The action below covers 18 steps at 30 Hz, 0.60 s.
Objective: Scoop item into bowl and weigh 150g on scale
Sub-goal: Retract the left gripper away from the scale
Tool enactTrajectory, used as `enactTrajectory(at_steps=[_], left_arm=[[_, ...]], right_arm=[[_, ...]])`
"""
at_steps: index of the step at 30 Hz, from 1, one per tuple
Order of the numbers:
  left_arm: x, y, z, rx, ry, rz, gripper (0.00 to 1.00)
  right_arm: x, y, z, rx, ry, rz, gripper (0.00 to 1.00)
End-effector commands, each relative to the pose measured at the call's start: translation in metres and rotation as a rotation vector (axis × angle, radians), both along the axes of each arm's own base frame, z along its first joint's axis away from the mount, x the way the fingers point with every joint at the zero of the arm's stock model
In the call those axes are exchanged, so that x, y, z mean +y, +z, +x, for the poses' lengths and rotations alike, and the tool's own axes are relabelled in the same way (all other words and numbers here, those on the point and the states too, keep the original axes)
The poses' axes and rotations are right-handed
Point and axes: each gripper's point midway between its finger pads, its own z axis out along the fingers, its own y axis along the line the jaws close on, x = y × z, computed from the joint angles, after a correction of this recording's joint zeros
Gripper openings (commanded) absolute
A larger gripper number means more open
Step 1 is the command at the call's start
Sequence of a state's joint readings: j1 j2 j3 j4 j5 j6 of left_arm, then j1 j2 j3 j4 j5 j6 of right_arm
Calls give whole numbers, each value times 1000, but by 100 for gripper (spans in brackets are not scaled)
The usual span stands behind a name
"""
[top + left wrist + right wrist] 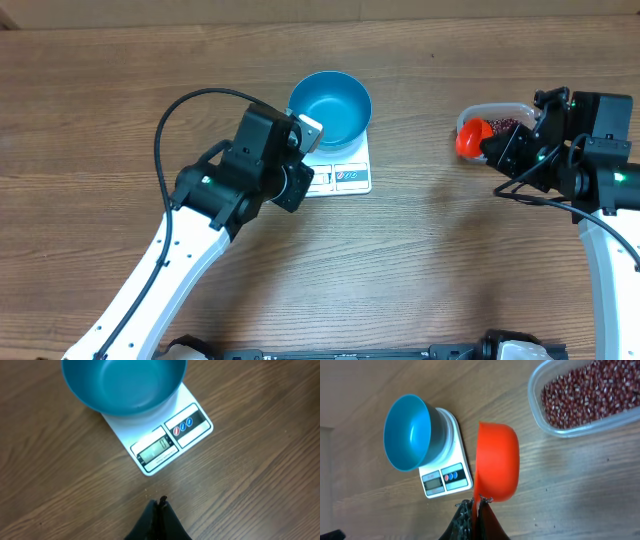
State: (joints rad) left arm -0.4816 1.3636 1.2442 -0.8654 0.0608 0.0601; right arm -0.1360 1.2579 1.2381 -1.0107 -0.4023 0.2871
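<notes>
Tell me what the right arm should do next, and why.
Probably dip the scoop, held in the shut right gripper, into the beans in the tub: the bowl on the scale is empty, and the scoop hangs right by the tub.

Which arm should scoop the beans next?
Right. The right gripper pinches the orange scoop near the tub of beans. The left gripper is shut and empty, near the scale with the empty bowl.
</notes>
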Motion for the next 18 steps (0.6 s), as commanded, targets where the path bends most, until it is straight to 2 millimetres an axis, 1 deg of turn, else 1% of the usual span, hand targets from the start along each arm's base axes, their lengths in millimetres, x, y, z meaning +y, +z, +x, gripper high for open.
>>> enactTrajectory(at_steps=[1,4,6,9,10,15,17,18], left_arm=[[-2,-7,1,17,-23,6,4],[-2,-7,1,12,-34,12,4],[0,-10,-2,20,-61,36,4],[9,-13,0,14,-31,80,4],[12,-15,2,15,4,80,4],[12,-23,0,56,97,35,4],[13,-23,0,56,97,36,4],[13,-23,0,56,98,36,6]], right_arm=[[-3,7,1,-14,3,-18,4],[-3,6,0,-15,12,-24,4],[-3,8,2,-26,17,-29,4],[-3,9,4,-34,17,-30,4],[-3,10,5,-40,17,-30,4],[-3,10,6,-45,17,-31,4],[-4,11,7,-52,16,-33,4],[-4,12,8,-55,16,-33,4]])
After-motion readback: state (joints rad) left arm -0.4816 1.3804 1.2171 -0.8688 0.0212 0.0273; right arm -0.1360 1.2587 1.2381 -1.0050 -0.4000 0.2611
